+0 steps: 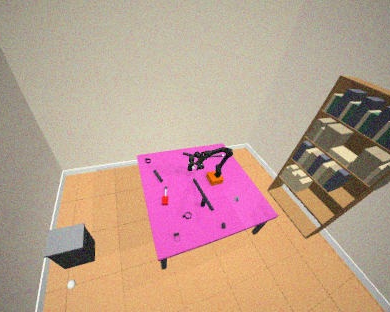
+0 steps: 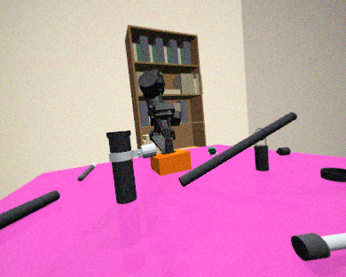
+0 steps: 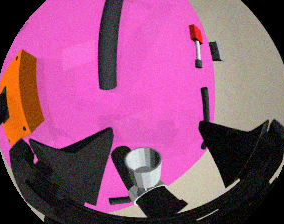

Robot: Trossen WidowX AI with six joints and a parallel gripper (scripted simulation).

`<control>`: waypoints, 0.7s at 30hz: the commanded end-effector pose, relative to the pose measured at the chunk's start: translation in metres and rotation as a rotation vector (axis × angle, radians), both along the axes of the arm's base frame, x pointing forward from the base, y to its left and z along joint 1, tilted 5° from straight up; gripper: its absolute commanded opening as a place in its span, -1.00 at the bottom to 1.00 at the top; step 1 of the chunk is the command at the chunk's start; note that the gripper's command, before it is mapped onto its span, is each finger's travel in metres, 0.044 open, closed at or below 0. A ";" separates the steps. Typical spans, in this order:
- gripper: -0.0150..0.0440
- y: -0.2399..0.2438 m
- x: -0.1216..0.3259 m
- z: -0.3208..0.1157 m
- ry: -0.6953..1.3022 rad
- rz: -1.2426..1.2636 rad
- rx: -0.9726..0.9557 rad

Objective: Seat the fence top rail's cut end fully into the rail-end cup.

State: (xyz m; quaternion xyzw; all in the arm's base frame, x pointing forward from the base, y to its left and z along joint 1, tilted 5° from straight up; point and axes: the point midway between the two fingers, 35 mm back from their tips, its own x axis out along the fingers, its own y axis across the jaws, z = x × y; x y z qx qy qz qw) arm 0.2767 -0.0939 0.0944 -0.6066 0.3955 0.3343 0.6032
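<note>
The big dark post [image 2: 124, 184] [image 3: 161, 202] stands upright. Its pale brace band [image 2: 121, 156] is around it near the top, and the pale rail-end cup [image 2: 148, 151] [image 3: 144, 162] hangs on the band, its open mouth showing empty. The dark rail [image 1: 202, 191] [image 2: 228, 155] [image 3: 110, 50] slants through the wire loop cap [image 2: 258, 130] on the small post [image 2: 262, 159]. Its lower, cut end is apart from the cup. My gripper [image 2: 163, 146] [image 3: 158, 129] is open wide and holds nothing. Its fingers are on either side of the cup in the wrist view, away from the rail. Whether they touch the cup is unclear.
The orange arm base [image 1: 215, 178] [image 2: 171, 162] [image 3: 31, 90] stands behind the post in the exterior view. A dark bar [image 1: 158, 176] [image 2: 24, 210] [image 3: 205, 104], a red-handled tool [image 1: 165, 200] [image 3: 195, 34] and a dark ring [image 1: 187, 215] lie on the pink table [image 1: 172, 220].
</note>
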 end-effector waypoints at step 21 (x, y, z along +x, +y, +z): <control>1.00 0.123 -0.008 0.085 -0.069 -1.255 0.711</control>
